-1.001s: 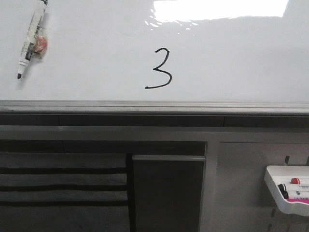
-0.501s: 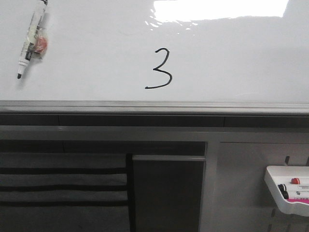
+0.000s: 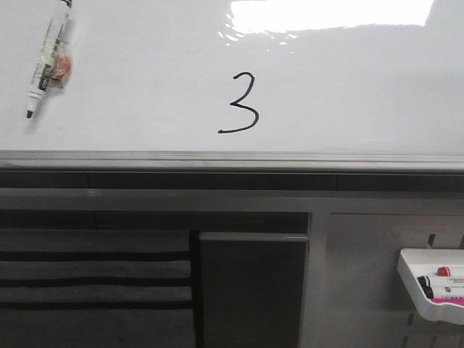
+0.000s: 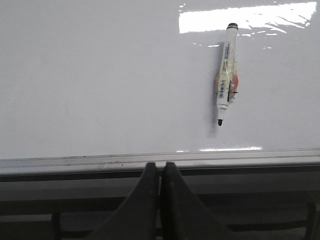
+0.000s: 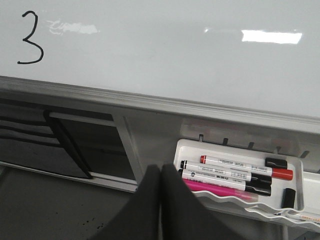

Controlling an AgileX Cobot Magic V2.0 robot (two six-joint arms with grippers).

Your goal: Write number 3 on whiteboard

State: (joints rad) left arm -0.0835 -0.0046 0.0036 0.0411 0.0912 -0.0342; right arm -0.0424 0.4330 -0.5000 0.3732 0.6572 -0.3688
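Observation:
A thin black number 3 point(image 3: 240, 103) with a long lower tail is drawn near the middle of the glossy whiteboard point(image 3: 348, 94); it also shows in the right wrist view as number 3 point(image 5: 30, 44) on the whiteboard point(image 5: 165, 55). A black-tipped marker point(image 3: 47, 61) lies uncapped on the board at the far left, tip toward the rail, and appears as marker point(image 4: 226, 72) in the left wrist view. My left gripper point(image 4: 160, 166) is shut and empty, below the board's grey rail point(image 4: 100, 161). My right gripper point(image 5: 161, 170) is shut and empty, beside the marker tray.
A white marker tray point(image 5: 295, 167) hangs low on the right and holds several markers, red point(image 5: 240, 166), black and pink. The same tray point(image 3: 413, 279) shows in the front view. Under the rail is a grey cabinet front with a dark panel point(image 3: 250, 290). Light glare point(image 3: 330, 14) spreads over the board's top.

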